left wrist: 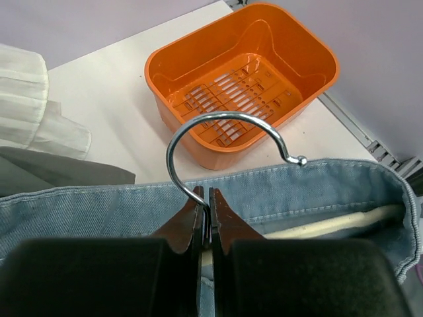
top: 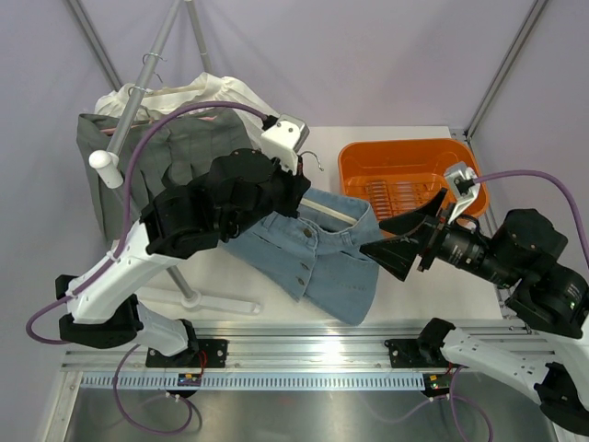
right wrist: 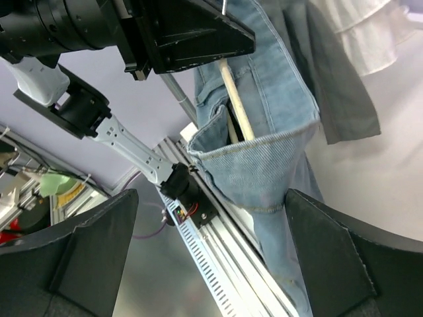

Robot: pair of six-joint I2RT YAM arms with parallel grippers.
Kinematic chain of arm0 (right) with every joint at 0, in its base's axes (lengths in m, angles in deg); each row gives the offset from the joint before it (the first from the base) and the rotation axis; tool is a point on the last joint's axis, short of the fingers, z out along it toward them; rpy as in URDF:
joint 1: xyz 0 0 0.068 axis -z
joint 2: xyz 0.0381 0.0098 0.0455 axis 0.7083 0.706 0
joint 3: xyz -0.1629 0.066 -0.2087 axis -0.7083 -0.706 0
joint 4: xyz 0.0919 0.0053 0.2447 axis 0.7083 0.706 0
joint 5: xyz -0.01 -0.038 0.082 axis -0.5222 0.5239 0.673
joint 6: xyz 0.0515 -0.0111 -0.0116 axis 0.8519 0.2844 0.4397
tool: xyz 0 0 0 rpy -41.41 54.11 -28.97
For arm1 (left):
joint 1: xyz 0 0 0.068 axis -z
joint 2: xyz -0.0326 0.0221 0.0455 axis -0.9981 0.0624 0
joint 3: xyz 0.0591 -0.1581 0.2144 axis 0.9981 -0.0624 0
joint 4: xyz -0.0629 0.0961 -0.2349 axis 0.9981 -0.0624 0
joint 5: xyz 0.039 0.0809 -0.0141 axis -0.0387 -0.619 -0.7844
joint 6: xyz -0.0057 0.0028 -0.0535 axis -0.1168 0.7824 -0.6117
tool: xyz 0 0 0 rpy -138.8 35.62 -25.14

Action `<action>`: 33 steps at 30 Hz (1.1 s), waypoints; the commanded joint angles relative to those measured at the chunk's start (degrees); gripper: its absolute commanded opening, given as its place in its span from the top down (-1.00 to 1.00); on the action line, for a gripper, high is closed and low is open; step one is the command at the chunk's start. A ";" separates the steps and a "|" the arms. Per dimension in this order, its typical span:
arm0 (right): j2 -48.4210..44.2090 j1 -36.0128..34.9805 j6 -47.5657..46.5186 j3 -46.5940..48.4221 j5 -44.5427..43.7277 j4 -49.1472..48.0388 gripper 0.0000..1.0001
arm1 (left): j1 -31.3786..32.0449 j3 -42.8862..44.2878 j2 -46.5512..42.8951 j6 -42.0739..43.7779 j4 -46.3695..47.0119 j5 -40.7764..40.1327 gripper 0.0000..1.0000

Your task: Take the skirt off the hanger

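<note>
The blue denim skirt [top: 317, 247] is mid-table, hanging off its hanger above the white table [top: 433, 287], waistband up and open, button placket facing the arms. Whether the hem touches the surface I cannot tell. Inside the waistband runs the hanger's pale wooden bar [right wrist: 238, 107], and its silver metal hook [left wrist: 221, 115] curls up clear of the denim. The left gripper [left wrist: 205, 199] is clamped tight on the neck of that hook, fingers pinched together around the wire. Over at 3 o'clock from the skirt, the right gripper [top: 373, 236] is spread wide, one finger either side of the waistband's end and neither touching it. At 2 o'clock sits an orange plastic basket [top: 405, 144]; at 10 o'clock, a grey garment [top: 179, 147] and a cream-white garment [top: 198, 92] hang together.
</note>
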 commanded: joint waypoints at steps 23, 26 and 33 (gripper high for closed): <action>-8.08 0.38 -0.63 -14.19 -7.22 -0.04 -0.18 | -4.29 9.38 -0.99 2.38 0.48 -0.13 1.00; -8.35 0.38 -0.54 -14.81 -5.64 0.05 0.18 | -4.64 9.55 -1.08 2.20 0.92 0.49 1.00; -5.72 0.38 -0.89 -14.55 -3.27 -1.44 0.51 | -4.73 9.55 -1.17 1.59 1.62 1.71 1.00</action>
